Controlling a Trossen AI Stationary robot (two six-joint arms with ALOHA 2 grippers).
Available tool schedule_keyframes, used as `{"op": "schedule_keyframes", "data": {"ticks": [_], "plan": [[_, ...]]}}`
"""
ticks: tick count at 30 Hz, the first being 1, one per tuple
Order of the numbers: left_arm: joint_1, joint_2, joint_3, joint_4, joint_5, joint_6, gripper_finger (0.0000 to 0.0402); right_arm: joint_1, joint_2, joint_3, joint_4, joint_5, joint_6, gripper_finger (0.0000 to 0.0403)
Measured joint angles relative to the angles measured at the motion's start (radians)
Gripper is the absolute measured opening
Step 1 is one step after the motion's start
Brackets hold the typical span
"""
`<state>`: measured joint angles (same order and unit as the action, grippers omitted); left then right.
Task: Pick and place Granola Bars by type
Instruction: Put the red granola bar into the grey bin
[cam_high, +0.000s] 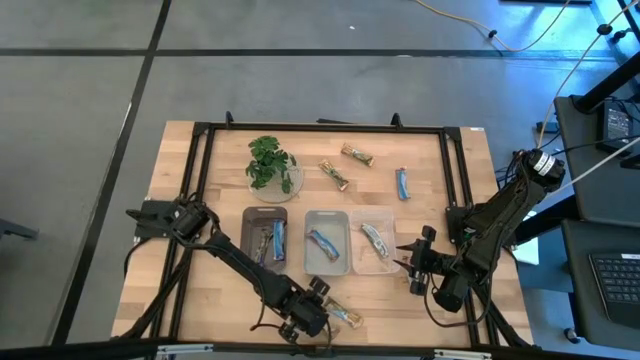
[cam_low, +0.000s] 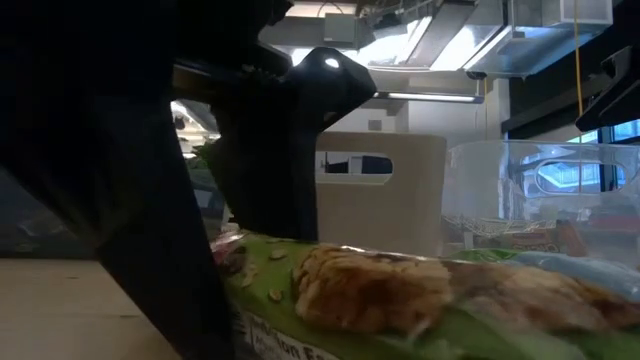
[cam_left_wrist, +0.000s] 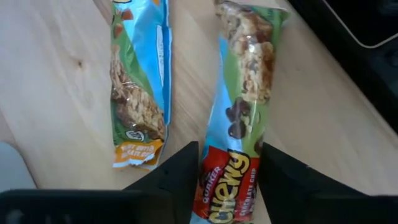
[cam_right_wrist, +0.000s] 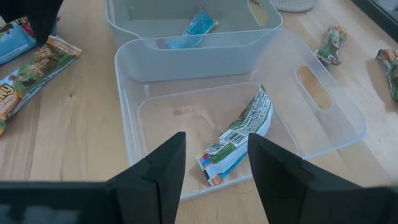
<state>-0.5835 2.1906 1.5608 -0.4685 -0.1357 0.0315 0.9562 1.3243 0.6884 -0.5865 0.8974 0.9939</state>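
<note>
Jaws of the left gripper (cam_left_wrist: 227, 177) are set on either side of a chocolate chip granola bar (cam_left_wrist: 242, 106) flat on the table (cam_left_wrist: 56, 93), though whether it's actually pinched can't be told. A second bar (cam_left_wrist: 138, 81) is seen just beside it. Over by the clear bin (cam_right_wrist: 329, 118), the right gripper (cam_right_wrist: 216, 163) is parked with jaws apart, nothing held, above a bar (cam_right_wrist: 239, 134) inside.

two bars lie side by side on the wood at the table's near edge: a chocolate chip bar (cam_left_wrist: 239, 112) with a green, blue and red wrapper, and a peanut butter bar (cam_left_wrist: 140, 81) in green, blue and orange. three more lie loose at the far side: two tan-green bars (cam_high: 335, 174) (cam_high: 357, 154) and a blue bar (cam_high: 402, 183). the rest lie flat in the bins, a white-green bar (cam_right_wrist: 239, 134) among them.
</note>
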Motion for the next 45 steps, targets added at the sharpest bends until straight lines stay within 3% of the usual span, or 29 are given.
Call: {"op": "schedule_keyframes", "data": {"ticks": [12,19,27,34,39,42,45], "plan": [[-0.005,-0.003,-0.002,0.001,-0.002,-0.060,0.0048,0.000,0.000,0.000,-0.002,0.000,-0.002,0.0177],[-0.004,-0.003,0.042,-0.066,-0.002,-0.146,0.0059,0.000,0.000,0.000,-0.002,0.000,-0.003,0.0177],[-0.003,-0.003,0.242,-0.240,-0.018,-0.223,0.0052,0.000,0.000,0.000,-0.002,0.000,-0.004,0.0177],[0.013,-0.004,0.396,-0.513,-0.277,-0.458,0.0055,0.000,0.000,0.000,-0.002,0.000,-0.002,0.0177],[0.048,-0.005,0.419,-0.678,-0.491,-0.695,0.0056,0.000,0.000,0.000,-0.001,0.000,-0.001,0.0177],[0.079,-0.005,0.417,-0.751,-0.536,-0.859,0.0054,0.000,0.000,0.000,0.000,0.000,-0.001,0.0177],[0.113,-0.004,0.389,-0.761,-0.512,-0.979,0.0056,0.000,0.000,0.000,0.000,0.000,-0.001,0.0177]]}}
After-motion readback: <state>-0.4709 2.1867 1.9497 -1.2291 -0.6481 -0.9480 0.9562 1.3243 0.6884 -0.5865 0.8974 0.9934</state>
